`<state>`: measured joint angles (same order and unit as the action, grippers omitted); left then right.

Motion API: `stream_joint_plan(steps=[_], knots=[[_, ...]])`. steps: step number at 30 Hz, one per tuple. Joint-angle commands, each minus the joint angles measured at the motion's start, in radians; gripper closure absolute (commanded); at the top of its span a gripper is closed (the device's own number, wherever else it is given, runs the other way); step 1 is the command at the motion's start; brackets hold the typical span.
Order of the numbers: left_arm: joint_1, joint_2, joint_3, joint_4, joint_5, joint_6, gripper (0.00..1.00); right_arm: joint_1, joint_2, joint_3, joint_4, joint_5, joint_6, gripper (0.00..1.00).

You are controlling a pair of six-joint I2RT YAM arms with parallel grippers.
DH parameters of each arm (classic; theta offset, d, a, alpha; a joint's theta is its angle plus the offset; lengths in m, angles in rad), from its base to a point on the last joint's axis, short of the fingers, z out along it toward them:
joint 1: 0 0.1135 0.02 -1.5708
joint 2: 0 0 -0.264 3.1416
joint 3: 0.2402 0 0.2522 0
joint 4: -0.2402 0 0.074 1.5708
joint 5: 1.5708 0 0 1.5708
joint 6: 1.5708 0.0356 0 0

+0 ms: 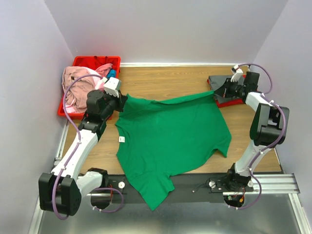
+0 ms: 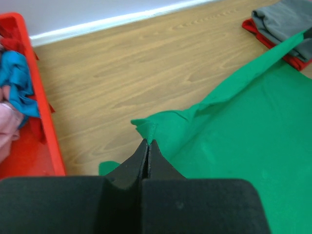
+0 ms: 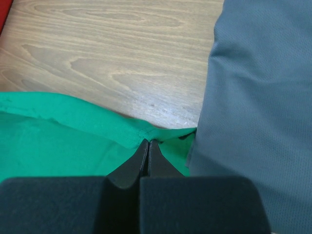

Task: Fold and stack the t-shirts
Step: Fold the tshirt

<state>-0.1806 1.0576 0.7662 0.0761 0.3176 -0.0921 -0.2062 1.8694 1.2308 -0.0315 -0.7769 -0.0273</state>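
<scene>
Pink and blue cloth t-shirts (image 1: 78, 85) are lying heaped in the red plastic bin (image 1: 80, 60); the left gripper (image 2: 147, 142) is clamping one far corner of the large bright green t-shirt (image 1: 170, 136), which is sprawling across the wooden table (image 1: 161, 80), and the right gripper (image 3: 148, 142) is pinching the other beside the folded dark grey t-shirt (image 3: 263, 97); being soft and light, it is probably wanting corner holds.

The left pincer (image 2: 147, 145) pinches a bunched edge of the green t-shirt (image 2: 234, 146), which spreads to its right across the desk (image 2: 122, 73). A red bin (image 2: 46, 131) sits to its left.
</scene>
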Motion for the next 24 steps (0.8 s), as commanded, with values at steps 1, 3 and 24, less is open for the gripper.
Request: stream_joint_plan(steps=[1,3,24], knots=[[-0.025,-0.022,-0.031,-0.032,0.029,-0.041,1.0,-0.024,-0.041,-0.027,-0.025,-0.042,-0.022,0.99],[-0.03,-0.028,-0.038,-0.039,0.025,-0.055,1.0,-0.027,-0.044,-0.034,-0.031,-0.044,-0.028,0.99],[-0.049,-0.139,-0.054,-0.182,-0.005,-0.196,1.0,-0.051,-0.069,-0.083,-0.096,-0.025,-0.094,1.0]])
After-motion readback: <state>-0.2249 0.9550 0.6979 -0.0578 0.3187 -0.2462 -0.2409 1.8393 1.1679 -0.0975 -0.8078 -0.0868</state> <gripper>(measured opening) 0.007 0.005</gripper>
